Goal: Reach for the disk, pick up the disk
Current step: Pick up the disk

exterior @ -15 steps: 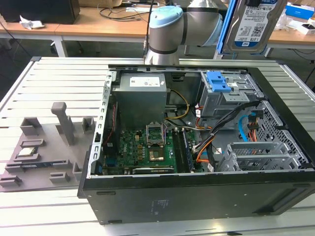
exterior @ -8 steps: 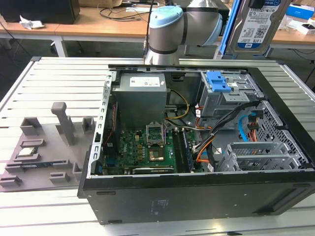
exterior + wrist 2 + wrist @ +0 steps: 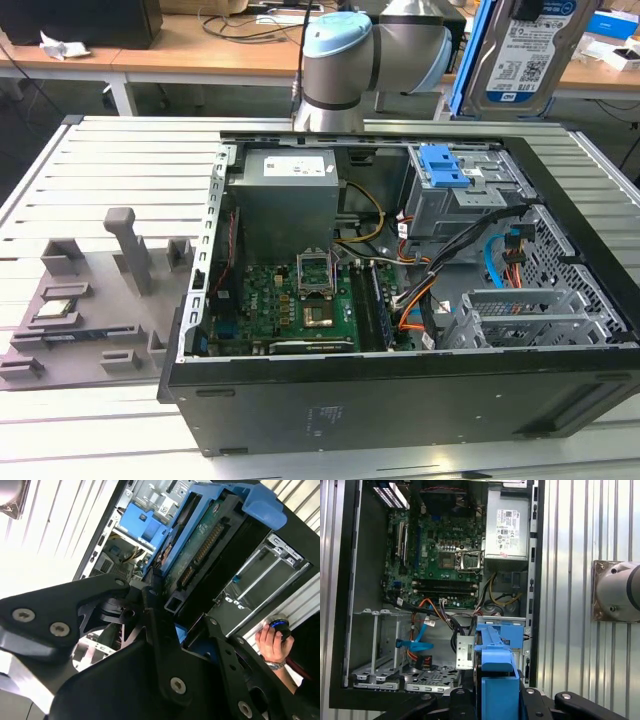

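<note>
so – 1 disk (image 3: 528, 50), already off the table: in the exterior view it hangs upright at the top, above the far corner of the pc case (image 3: 400, 400) on that view's right, label side to the camera, w/ 1 blue rail showing down its edge. 1 arm (image 3: 350, 50) rises behind the case.

in the second wrist view the gripper (image 3: 175, 612) is clamped on the disk – 2 black fingers (image 3: 155, 625), one each side of its lower end, touching it. the green circuit-board underside faces the camera, blue plastic around it. in the first wrist view the disk's blue end sits between the finger links, over the case edge.

inside the open case: 1 power supply (image 3: 285, 195), 1 green motherboard (image 3: 290, 300), 1 grey drive cage (image 3: 470, 200) w/ 1 blue latch (image 3: 445, 165) on top, plus orange and blue cables near the cage.

1 grey fixture tray (image 3: 90, 300) lies on the slatted table (image 3: 120, 160), on the exterior view's left, apart from the case.

1 person's hand (image 3: 270, 642) w/ a wristwatch shows at the edge of the second wrist view, well apart from the disk.
</note>
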Controlling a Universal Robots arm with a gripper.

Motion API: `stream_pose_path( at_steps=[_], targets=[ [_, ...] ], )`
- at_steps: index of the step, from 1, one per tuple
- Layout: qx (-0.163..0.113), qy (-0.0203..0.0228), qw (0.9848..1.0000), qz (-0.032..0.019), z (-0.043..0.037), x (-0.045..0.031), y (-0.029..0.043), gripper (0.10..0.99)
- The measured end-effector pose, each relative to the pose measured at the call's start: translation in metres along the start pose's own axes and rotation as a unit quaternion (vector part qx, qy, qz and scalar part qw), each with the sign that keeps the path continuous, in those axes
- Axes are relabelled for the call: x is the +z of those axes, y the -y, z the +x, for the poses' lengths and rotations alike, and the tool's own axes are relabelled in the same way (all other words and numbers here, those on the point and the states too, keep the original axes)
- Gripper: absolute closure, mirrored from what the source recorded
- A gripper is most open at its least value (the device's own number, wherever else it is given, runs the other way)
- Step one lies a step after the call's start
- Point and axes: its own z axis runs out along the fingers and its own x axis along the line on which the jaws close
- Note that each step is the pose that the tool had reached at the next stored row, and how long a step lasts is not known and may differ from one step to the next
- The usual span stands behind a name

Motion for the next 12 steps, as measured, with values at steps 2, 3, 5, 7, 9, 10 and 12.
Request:
stream_pose_path(
  at_steps=[2, 3, 5, 7, 9, 10, 12],
  targets=[
    [0.000, 0.0000, 1.0000, 0.0000, 0.0041, 0.0002, -0.0002, 0.722],
    [0.000, 0.0000, 1.0000, 0.0000, 0.0055, 0.0002, -0.0002, 0.722],
    [0.000, 0.0000, 1.0000, 0.0000, 0.0078, 0.0003, -0.0004, 0.722],
    [0.000, 0.0000, 1.0000, 0.0000, 0.0098, 0.0004, -0.0004, 0.722],
    [0.000, 0.0000, 1.0000, 0.0000, 0.0119, 0.0005, -0.0005, 0.722],
    [0.000, 0.0000, 1.0000, 0.0000, 0.0128, 0.0005, -0.0006, 0.722],
    [0.000, 0.0000, 1.0000, 0.0000, 0.0153, 0.0006, -0.0007, 0.722]
  ],
)
